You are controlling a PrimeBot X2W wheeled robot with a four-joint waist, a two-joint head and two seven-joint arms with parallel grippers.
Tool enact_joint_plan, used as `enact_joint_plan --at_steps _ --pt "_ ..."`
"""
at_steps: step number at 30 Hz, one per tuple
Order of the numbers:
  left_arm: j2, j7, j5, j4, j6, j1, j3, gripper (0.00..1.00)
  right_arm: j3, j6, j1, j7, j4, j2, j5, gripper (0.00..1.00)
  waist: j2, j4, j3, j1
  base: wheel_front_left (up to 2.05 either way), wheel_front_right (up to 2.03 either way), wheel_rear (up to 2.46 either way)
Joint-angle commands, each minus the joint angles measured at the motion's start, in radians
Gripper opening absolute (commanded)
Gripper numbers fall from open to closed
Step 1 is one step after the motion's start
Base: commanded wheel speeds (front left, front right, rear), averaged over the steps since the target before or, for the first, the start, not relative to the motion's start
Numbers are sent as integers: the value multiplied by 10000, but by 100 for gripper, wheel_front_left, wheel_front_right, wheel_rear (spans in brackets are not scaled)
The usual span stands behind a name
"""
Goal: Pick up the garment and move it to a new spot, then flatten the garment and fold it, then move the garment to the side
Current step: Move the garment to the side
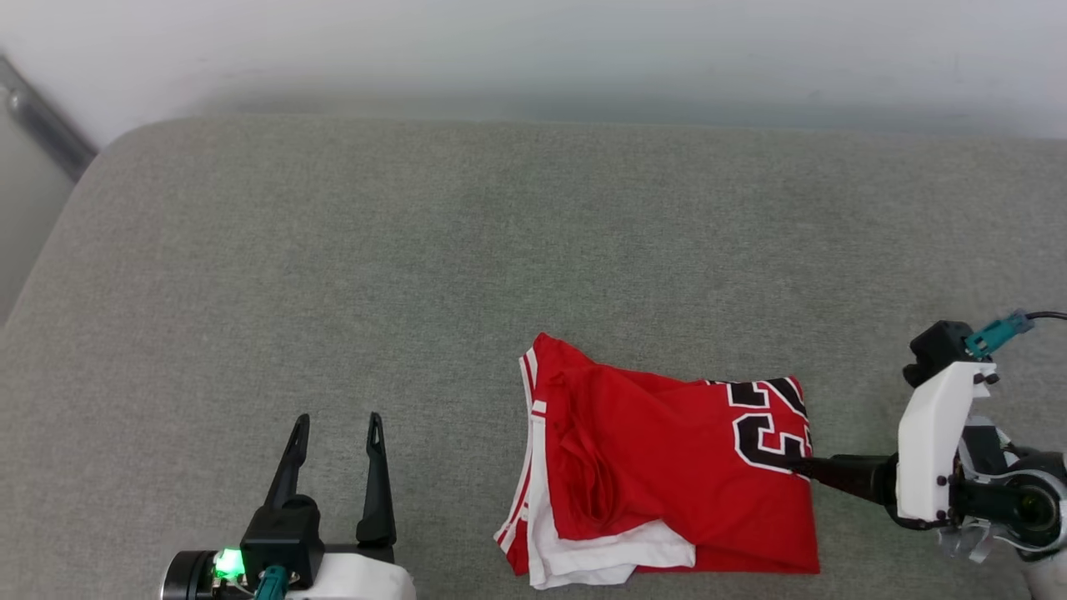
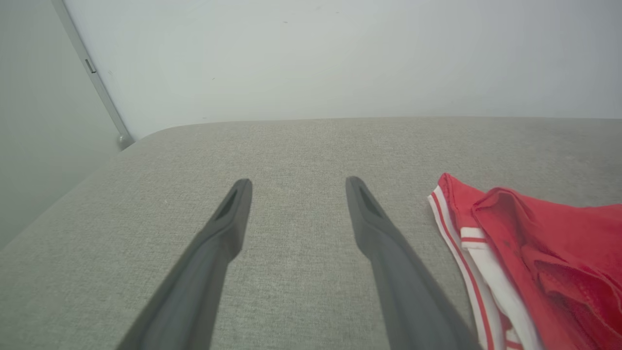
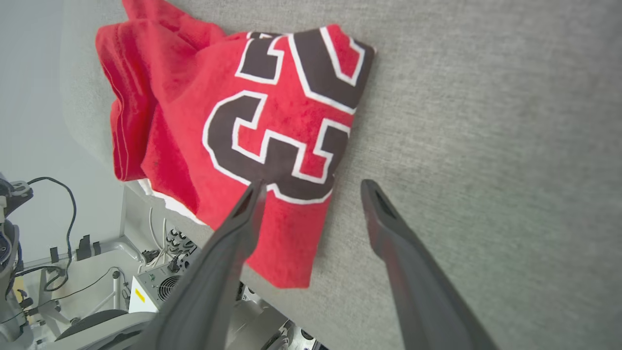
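The garment (image 1: 658, 467) lies folded into a rough rectangle on the grey cushioned surface (image 1: 417, 250), near its front edge and right of centre. It is red, with a black white-outlined "23" (image 3: 277, 121) facing up and white sleeve fabric (image 1: 608, 554) peeking out at its near left corner. My right gripper (image 1: 796, 468) points left at the garment's right edge and stands open. In the right wrist view, one of the right gripper's (image 3: 312, 187) fingers is over the number and the other over bare cushion. My left gripper (image 1: 336, 425) is open and empty over bare cushion, left of the garment (image 2: 534, 243).
A pale wall (image 1: 533, 50) rises behind the cushion. A grey metal bar (image 1: 42, 125) slants at the far left corner. Below the cushion's front edge, the right wrist view shows a white equipment box (image 3: 155, 287) and cables on the floor.
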Motion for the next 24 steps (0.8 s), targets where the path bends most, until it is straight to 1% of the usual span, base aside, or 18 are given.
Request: enact_joint_plan --at_steps 1,6,12,14,15,16,21,24 --pt "-11 -22 -45 5 1 -143 -19 100 53 -4 21 -19 75 108 7 100 0 214 230 0 0 0 0" --pt "-11 -22 -84 -25 53 -382 -200 100 267 -4 -68 -199 653 664 4 100 0 490 614 0 0 0 0" --pt "-13 -22 -162 -4 84 -605 -352 100 1410 -16 445 -176 1578 983 -633 100 0 705 918 0 0 0 0" --pt "-13 -22 -163 11 100 -632 -393 100 1647 -29 586 -279 1855 1028 -764 100 0 750 954 0 0 0 0" --pt "-11 -22 -179 23 113 -635 -409 100 1761 -59 598 -365 1939 1022 -849 15 0 759 959 0 0 0 0" --pt "-11 -22 -192 30 112 -653 -410 100 1832 -64 564 -528 1964 1015 -917 0 0 758 958 0 0 0 0" --pt "-13 -22 -155 97 113 -546 -374 100 1999 -61 80 -1167 1898 845 -1013 0 0 645 727 0 0 0 0" --pt "-11 -22 -115 138 106 -400 -353 100 2060 -47 -335 -1659 1629 645 -1038 0 0 537 471 0 0 0 0"
